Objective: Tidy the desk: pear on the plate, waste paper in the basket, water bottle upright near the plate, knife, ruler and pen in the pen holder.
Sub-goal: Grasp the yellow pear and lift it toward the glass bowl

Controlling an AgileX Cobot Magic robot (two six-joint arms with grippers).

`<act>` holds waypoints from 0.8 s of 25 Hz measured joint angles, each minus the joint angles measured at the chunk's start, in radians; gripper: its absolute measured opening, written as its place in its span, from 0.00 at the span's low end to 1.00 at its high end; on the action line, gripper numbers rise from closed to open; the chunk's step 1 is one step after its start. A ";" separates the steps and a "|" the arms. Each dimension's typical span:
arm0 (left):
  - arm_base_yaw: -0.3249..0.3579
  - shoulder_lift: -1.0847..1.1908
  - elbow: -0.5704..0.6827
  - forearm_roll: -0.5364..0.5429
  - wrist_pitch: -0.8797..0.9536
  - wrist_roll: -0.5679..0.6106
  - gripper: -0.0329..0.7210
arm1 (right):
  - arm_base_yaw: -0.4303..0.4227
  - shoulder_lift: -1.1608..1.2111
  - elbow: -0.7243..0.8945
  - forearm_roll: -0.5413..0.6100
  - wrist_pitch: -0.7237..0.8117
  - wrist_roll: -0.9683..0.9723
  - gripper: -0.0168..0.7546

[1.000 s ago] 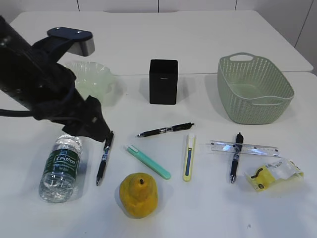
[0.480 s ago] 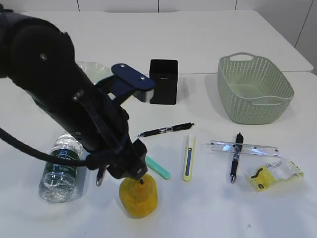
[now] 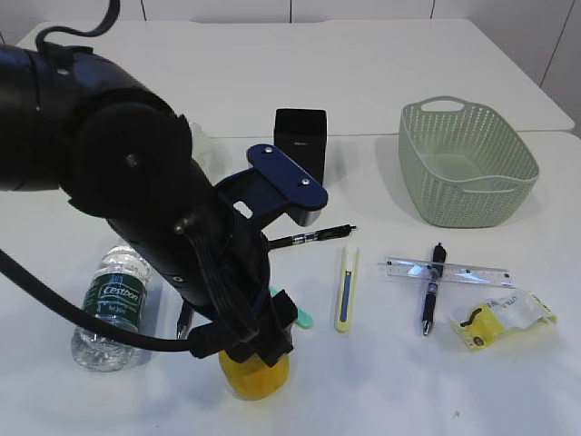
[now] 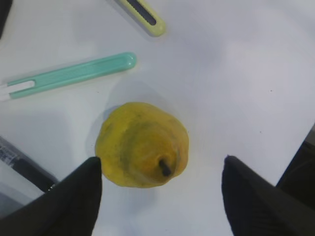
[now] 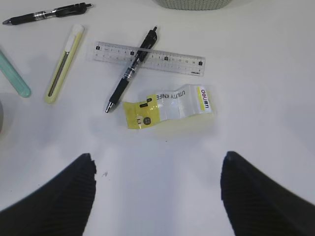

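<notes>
The large plain white desk [image 3: 408,381] is smooth, so the lumpy yellow pear [image 4: 142,144] at its near edge could roll: lower the wide-open left gripper [image 4: 160,196] to straddle its waist, off the short dark stem [image 4: 165,167], and close gently; the right gripper [image 5: 157,191] hovers open, empty

Three pens are counted: one [image 3: 307,237] lies mid-counter, one [image 3: 429,289] crosses the single ruler [image 3: 449,271], one [image 3: 184,318] is mostly hidden. Two knives [image 3: 345,289] [image 4: 74,74], one pear [image 4: 142,144], bottle [image 3: 111,306], wrapper [image 3: 502,319], basket [image 3: 466,163] and holder [image 3: 300,131] are seen.
</notes>
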 joint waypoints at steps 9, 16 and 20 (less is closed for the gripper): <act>-0.008 0.070 -0.010 0.051 -0.002 -0.004 0.79 | 0.000 0.000 0.000 0.000 0.000 0.000 0.78; -0.008 0.107 -0.067 0.065 0.002 -0.004 0.79 | 0.000 0.000 0.000 0.000 0.000 0.000 0.78; -0.008 0.117 -0.069 0.070 0.028 -0.004 0.79 | 0.000 0.000 0.000 0.000 0.000 0.000 0.78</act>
